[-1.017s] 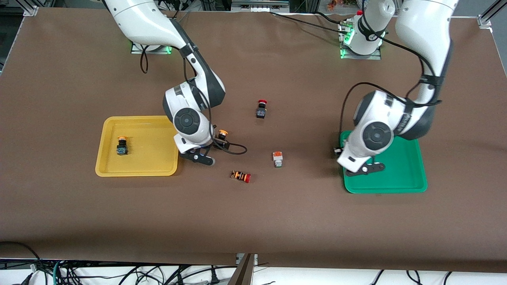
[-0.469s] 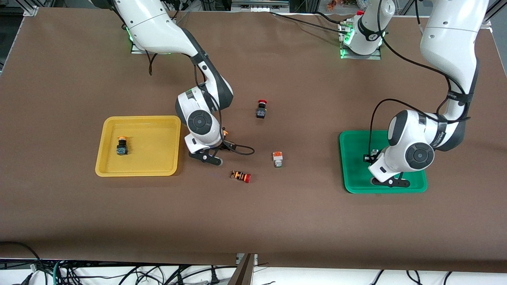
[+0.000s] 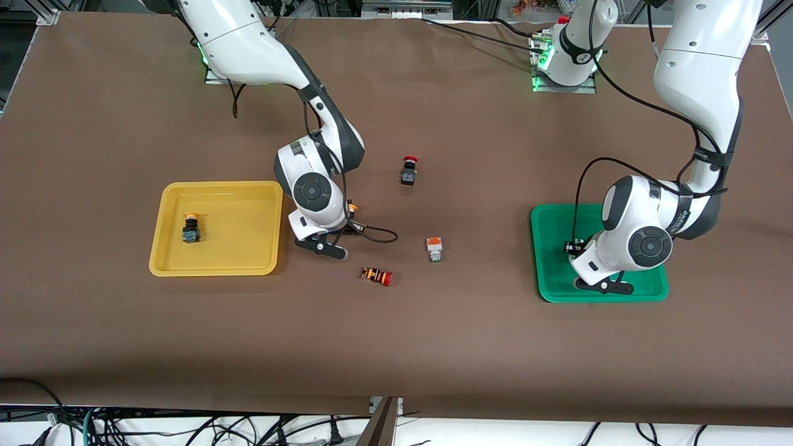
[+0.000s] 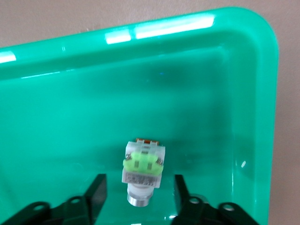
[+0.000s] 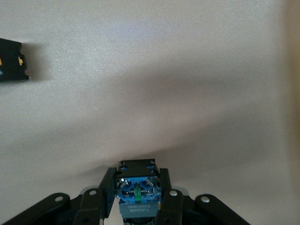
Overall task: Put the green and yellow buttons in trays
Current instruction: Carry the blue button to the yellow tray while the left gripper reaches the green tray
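My left gripper [image 3: 575, 249] is low over the green tray [image 3: 551, 292]. In the left wrist view it [image 4: 139, 194] is open, and a white-grey button with green parts [image 4: 143, 168] lies on the tray floor [image 4: 211, 117] between the fingers, clear of both. My right gripper [image 3: 348, 218] is down on the table beside the yellow tray [image 3: 217, 271]. It [image 5: 138, 192] is shut on a yellow-capped button with a black and blue body [image 5: 137, 180]; its cap [image 3: 352, 209] just shows. Another yellow button [image 3: 191, 228] stands in the yellow tray. A second white-grey button [image 3: 435, 248] lies mid-table.
A red-capped black switch [image 3: 409, 170] stands mid-table. A red-capped switch with an orange-striped body [image 3: 376, 275] lies nearer the front camera. A black switch body [image 5: 11, 61] shows at the edge of the right wrist view. The right arm's cable [image 3: 375, 234] loops over the table.
The left arm moved from the green tray's edge to over its inside, nearer the front camera. The right gripper moved onto the yellow button beside the yellow tray; only its cap still shows.
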